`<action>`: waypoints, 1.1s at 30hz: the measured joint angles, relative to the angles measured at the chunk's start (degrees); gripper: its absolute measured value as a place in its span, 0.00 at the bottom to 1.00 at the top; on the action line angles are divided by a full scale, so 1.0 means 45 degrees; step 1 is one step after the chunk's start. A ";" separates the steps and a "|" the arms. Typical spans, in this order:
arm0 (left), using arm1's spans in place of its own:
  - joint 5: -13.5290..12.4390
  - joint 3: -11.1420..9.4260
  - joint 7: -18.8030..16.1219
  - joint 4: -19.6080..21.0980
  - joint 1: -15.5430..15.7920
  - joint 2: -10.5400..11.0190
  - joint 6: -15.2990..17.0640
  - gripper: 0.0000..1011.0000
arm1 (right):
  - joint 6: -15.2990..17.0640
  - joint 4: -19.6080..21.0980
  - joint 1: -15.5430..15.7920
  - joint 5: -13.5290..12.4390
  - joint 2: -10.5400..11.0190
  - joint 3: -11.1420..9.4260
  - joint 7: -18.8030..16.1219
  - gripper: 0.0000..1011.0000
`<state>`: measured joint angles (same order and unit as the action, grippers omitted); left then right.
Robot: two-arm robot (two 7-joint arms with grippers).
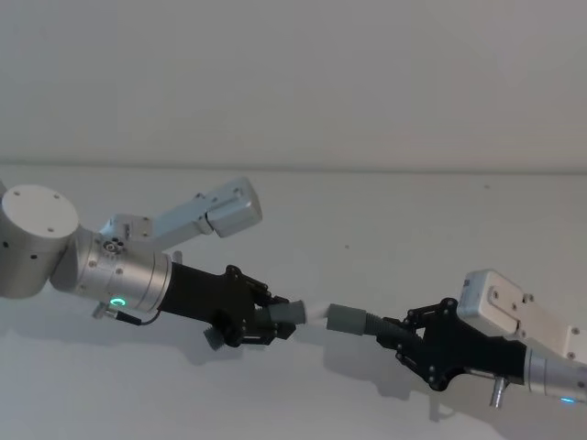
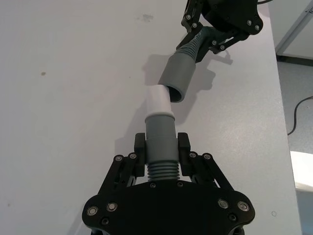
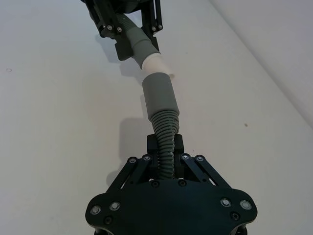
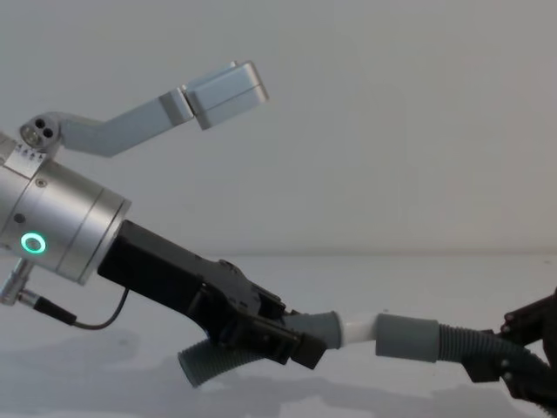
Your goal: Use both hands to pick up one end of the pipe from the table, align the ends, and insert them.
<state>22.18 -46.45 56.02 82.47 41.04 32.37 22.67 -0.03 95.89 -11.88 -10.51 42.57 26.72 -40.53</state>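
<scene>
The plain white table [image 1: 385,229] carries a few tiny dark specks on its matte surface.

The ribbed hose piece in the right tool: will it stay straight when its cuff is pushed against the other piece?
Probably not. The ribbed hose already curves between the right tool and its cuff, so it looks bendy. Pressed onto the white tip, it may buckle sideways. It looks light: both pieces hang above the table.

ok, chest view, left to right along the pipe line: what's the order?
Left black two-finger gripper → smooth grey cuff → narrow white tip → wider grey cuff mouth → dark ribbed hose → right black gripper.
</scene>
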 joint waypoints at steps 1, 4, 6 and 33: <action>0.0012 -0.0022 0.0022 -0.0030 0.0025 -0.0011 -0.0022 0.37 | 0.0028 0.0000 -0.0007 -0.0018 -0.0006 0.0017 0.0026 0.14; 0.0026 -0.0062 0.0042 -0.0067 0.0060 -0.0020 -0.0040 0.37 | 0.0068 -0.0001 -0.0026 -0.0050 -0.0015 0.0032 0.0057 0.14; 0.0043 -0.0094 0.0067 -0.0086 0.0082 -0.0022 -0.0044 0.37 | 0.0103 -0.0012 -0.0063 -0.0074 -0.0030 0.0047 0.0082 0.14; 0.0138 -0.0333 -0.0353 0.0425 0.0123 0.0406 0.0322 0.37 | 0.0339 -0.0201 -0.0467 -0.0334 -0.0005 0.0324 0.0170 0.14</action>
<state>22.81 -47.95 54.43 84.39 41.59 34.20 24.12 1.49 94.99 -13.98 -12.01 42.54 28.18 -39.76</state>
